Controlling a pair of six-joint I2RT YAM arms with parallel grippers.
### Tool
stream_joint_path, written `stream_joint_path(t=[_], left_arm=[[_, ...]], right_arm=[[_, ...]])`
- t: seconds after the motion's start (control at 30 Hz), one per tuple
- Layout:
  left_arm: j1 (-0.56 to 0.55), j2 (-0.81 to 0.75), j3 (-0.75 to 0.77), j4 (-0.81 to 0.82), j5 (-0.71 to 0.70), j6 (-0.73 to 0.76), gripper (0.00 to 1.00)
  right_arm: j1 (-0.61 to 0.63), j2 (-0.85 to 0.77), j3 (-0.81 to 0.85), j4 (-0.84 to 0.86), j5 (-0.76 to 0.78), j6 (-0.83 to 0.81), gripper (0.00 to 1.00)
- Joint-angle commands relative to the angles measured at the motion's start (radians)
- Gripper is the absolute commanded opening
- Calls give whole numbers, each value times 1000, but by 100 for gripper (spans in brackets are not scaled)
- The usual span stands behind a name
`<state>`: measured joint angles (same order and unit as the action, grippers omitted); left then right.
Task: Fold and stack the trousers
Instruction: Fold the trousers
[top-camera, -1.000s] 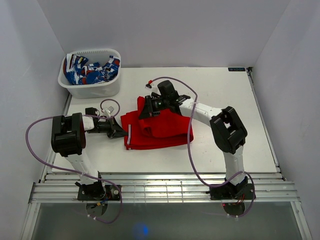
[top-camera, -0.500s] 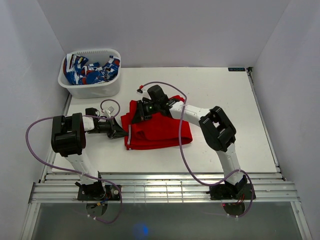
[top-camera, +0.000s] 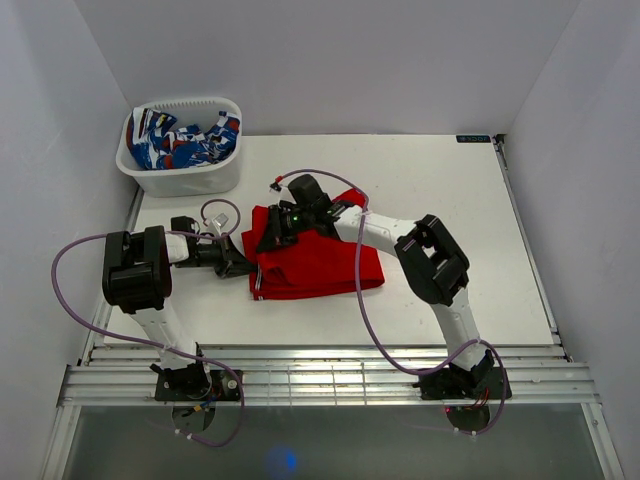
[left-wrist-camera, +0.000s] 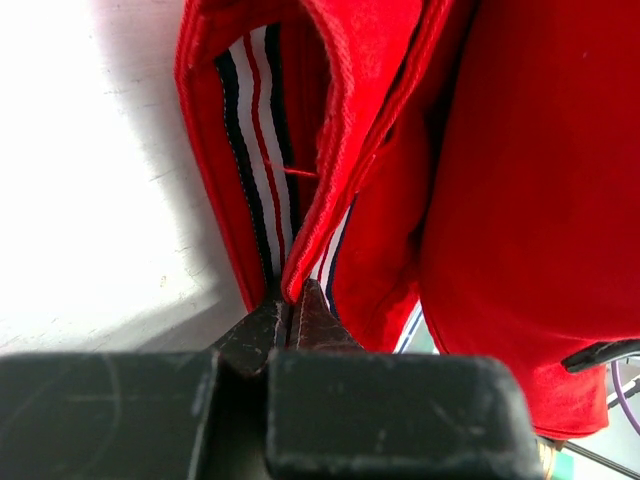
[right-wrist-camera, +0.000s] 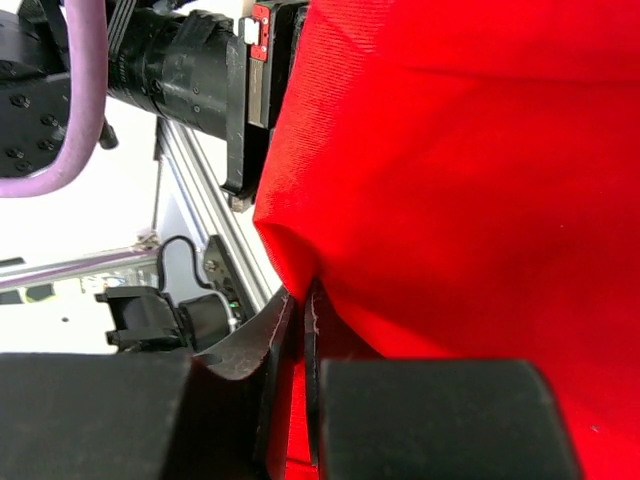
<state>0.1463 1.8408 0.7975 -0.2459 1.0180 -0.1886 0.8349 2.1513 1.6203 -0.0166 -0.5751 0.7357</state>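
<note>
Two grips hold the trousers (top-camera: 322, 266) mid-worktop (top-camera: 450, 200): my left end effector (left-wrist-camera: 290, 300) is pinched onto their striped edge (left-wrist-camera: 255, 150), my right end effector (right-wrist-camera: 300, 295) onto a red fold, so I judge folding partly done, with final flattening and stacking left.

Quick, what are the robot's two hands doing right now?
Left gripper: shut on the trousers.
Right gripper: shut on the trousers too.
</note>
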Motion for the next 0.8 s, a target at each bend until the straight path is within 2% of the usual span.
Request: stream_joint_path(t=[0.0,0.47,0.53,0.57,0.6,0.7,0.77], left_arm=[[-21,9,-27,16,-47,18,0],[-21,9,-38,27,-56,11,1],[-22,2,-37,25,-58,9,8],[-21,-15,-40,23,-59,8,15],[-19,-26,-41,23,-67,8,27],[-4,-86,-50,7,-84,3,44],[15,-115,-47,-21,-91,3,49]], right_arm=[[24,-4,33,63,-31,82,8],[41,51,21,102,-42,194,8],[43,67,18,121,-45,199,8],[43,82,18,132,-46,200,8],[43,90,21,142,-54,200,8],[40,104,29,153,-52,180,8],[40,104,24,164,-51,172,9]])
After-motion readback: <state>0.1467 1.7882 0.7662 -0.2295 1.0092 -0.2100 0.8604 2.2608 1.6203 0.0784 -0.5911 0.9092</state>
